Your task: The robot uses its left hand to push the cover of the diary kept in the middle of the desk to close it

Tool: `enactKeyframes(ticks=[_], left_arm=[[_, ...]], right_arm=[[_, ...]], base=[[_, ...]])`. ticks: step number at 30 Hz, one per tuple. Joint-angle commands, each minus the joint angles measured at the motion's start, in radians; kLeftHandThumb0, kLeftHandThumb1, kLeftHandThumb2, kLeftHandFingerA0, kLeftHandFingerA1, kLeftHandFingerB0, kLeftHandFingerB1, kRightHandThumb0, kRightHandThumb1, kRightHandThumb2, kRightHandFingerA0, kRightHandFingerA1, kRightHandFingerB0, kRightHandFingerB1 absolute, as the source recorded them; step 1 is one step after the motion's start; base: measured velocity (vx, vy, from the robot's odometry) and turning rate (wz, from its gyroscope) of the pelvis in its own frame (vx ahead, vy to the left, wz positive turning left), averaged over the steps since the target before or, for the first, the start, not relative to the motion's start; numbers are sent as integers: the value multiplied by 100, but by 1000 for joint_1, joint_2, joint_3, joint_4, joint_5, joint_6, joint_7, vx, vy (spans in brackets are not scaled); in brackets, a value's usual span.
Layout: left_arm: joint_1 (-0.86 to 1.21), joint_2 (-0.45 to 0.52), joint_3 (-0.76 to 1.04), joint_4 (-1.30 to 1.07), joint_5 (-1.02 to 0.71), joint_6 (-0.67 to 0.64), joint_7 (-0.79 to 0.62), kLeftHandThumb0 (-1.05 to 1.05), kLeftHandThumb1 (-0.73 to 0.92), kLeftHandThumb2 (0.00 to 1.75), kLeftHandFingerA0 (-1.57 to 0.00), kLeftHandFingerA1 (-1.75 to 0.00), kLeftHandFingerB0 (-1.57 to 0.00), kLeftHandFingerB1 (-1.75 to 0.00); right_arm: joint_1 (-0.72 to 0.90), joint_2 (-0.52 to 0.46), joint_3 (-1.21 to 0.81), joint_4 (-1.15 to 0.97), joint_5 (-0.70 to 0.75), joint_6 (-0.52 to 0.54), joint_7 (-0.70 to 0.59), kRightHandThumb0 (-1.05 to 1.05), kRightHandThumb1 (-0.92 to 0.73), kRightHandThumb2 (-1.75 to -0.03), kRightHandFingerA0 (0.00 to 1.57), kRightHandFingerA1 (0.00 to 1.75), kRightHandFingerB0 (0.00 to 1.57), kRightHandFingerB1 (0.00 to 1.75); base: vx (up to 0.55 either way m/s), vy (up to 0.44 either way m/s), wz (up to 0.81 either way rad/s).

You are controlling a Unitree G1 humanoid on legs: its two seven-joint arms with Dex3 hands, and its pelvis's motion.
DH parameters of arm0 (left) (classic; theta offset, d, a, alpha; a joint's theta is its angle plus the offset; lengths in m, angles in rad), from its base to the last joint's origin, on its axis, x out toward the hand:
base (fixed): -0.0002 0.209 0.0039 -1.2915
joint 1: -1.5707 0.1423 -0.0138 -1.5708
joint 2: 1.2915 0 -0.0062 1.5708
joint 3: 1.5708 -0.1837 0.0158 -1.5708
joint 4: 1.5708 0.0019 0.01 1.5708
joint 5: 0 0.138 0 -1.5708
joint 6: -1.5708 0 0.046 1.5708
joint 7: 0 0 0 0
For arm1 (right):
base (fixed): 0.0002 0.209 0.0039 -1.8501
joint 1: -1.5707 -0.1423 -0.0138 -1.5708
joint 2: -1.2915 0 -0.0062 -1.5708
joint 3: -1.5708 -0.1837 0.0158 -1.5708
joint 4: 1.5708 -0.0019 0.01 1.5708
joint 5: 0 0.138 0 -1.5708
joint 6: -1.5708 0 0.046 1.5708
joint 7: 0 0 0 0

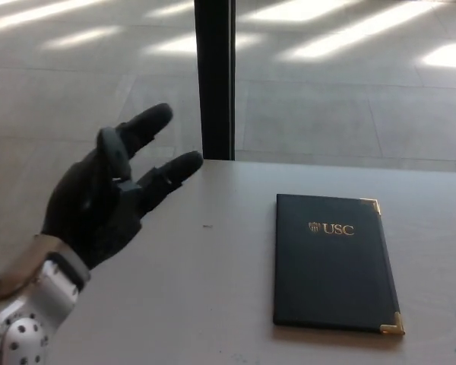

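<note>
1. The diary (332,264) is seen closed and flat on the desk (182,296), right of centre — a thin dark rectangle with a matte cover, gold "USC" lettering and gold metal corners.
2. The left hand (110,194) is seen raised over the desk's left edge, well apart from the diary; its thick black fingers (148,122) are spread and nothing is grasped.
3. A silver, rounded wrist casing is noted below the hand.
4. The desk surface is smooth, pale grey — one small dark speck (207,226) is visible.
5. A black vertical post (214,76) is seen behind the desk.
</note>
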State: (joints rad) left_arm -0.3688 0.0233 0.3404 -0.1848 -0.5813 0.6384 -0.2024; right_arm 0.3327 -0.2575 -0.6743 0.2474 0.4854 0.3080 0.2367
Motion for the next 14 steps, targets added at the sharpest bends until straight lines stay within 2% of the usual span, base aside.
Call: enactKeyframes(ticks=[1, 2, 3, 4, 5, 7, 8, 9, 10, 11, 12, 13, 14], left_arm=[[112, 118, 316, 93, -166, 17, 43, -105, 88, 79, -37, -53, -28, -39], [156, 135, 346, 99, -124, -9, 55, -105, 80, 76, -41, -50, -33, -39], [175, 149, 365, 119, -124, -22, 29, -105, 77, 77, -35, -50, -26, -37], [194, 151, 390, 129, -125, -26, 35, -105, 80, 77, -36, -49, -27, -36], [205, 151, 411, 140, -131, -26, 40, -105, 78, 77, -35, -50, -30, -38], [226, 143, 451, 167, -125, -49, 52, -105, 79, 76, -39, -51, -34, -39], [232, 130, 486, 176, -147, -47, 73, -105, 77, 76, -42, -54, -35, -40], [247, 119, 537, 208, -169, -65, 89, -105, 76, 78, -42, -55, -43, -44], [249, 117, 545, 209, -169, -61, 88, -105, 76, 78, -42, -55, -43, -44], [259, 111, 561, 220, -156, -80, 95, -105, 77, 78, -46, -56, -46, -45], [273, 100, 606, 252, -151, -107, 129, -105, 74, 80, -56, -56, -47, -47], [276, 100, 621, 272, -154, -112, 124, -105, 74, 81, -59, -57, -44, -47], [276, 100, 621, 272, -154, -112, 124, -105, 74, 81, -59, -57, -44, -47]], right_arm=[[-8, -24, -7, -13, 8, 17, -12, -80, -76, -89, 46, 68, 40, 51], [-6, -22, -8, -21, 9, 23, -18, -80, -76, -91, 47, 68, 40, 52], [-11, -21, -7, -18, 6, 23, -22, -80, -76, -90, 47, 68, 41, 52], [-13, -21, -8, -11, 7, 21, -18, -79, -76, -89, 46, 67, 40, 51], [-14, -20, -8, -8, 8, 19, -17, -74, -92, -69, 48, 66, 44, 46], [-16, -19, -9, -2, 10, 21, -14, -74, -92, -68, 48, 66, 44, 44], [-17, -21, -8, 6, 9, 16, -7, -74, -92, -69, 48, 66, 43, 44], [-11, -18, -5, 0, 1, 11, -12, -80, -75, -91, 48, 68, 42, 52], [-5, -16, -6, -1, 1, 9, -10, -80, -75, -91, 48, 68, 42, 52], [-1, -15, -6, -2, 3, 9, -5, -75, -92, -69, 48, 66, 43, 44], [2, -10, -6, -13, 0, 15, -19, -75, -92, -68, 50, 67, 46, 46], [4, -10, -6, -14, 1, 12, -15, -80, -74, -91, 48, 69, 42, 53], [4, -10, -6, -14, 1, 12, -15, -80, -74, -91, 48, 69, 42, 53]], base=[[0, 0, 0], [0, 0, 0], [0, 0, 0], [0, 0, 0], [0, 0, 0], [0, 0, 0], [0, 0, 0], [0, 0, 0], [0, 0, 0], [0, 0, 0], [0, 0, 0], [0, 0, 0], [0, 0, 0]])
